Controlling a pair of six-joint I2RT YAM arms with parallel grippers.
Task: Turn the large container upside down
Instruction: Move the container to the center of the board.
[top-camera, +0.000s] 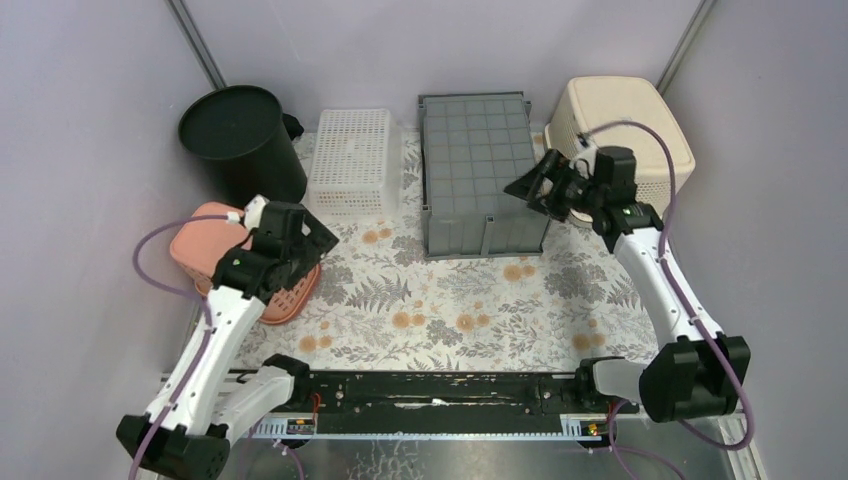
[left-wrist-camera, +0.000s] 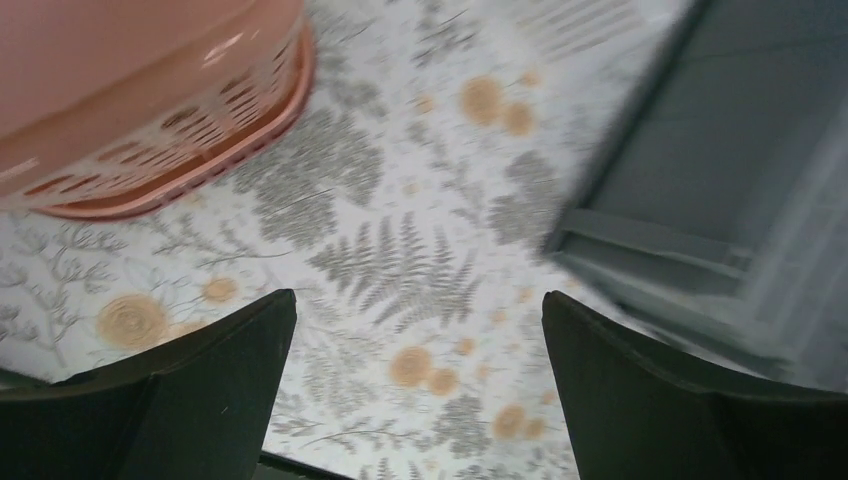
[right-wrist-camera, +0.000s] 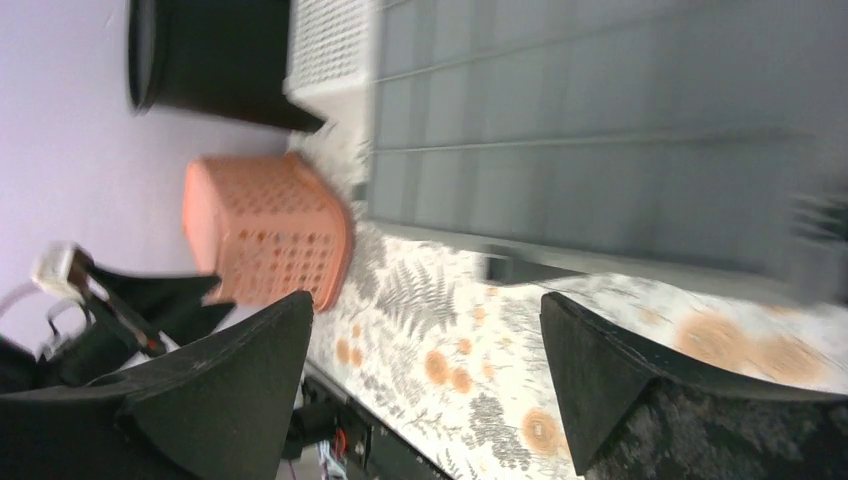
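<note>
The grey crate (top-camera: 475, 170) sits at the back middle of the desk (top-camera: 450, 300). Its gridded base faces up and its rim is down on the flowered cloth. A white basket (top-camera: 350, 160) stands just beside it on the left, and a cream basket (top-camera: 625, 115) is near its right back corner. A black bin (top-camera: 240, 135) is in the far left corner. A pink basket (top-camera: 215, 250) lies upside down at the left edge of the desk.

The right fingers (top-camera: 528, 188) hover at the crate's right side, near its front corner. They are spread wide and hold nothing. Whether they touch the crate cannot be told. In the right wrist view the crate's grid and rim fill the space beyond the gap between them.

The left fingers (top-camera: 318, 240) hang over the cloth just beside the pink basket and well apart from the crate. They are fully spread and empty, and the left wrist view shows only cloth between them.
</note>
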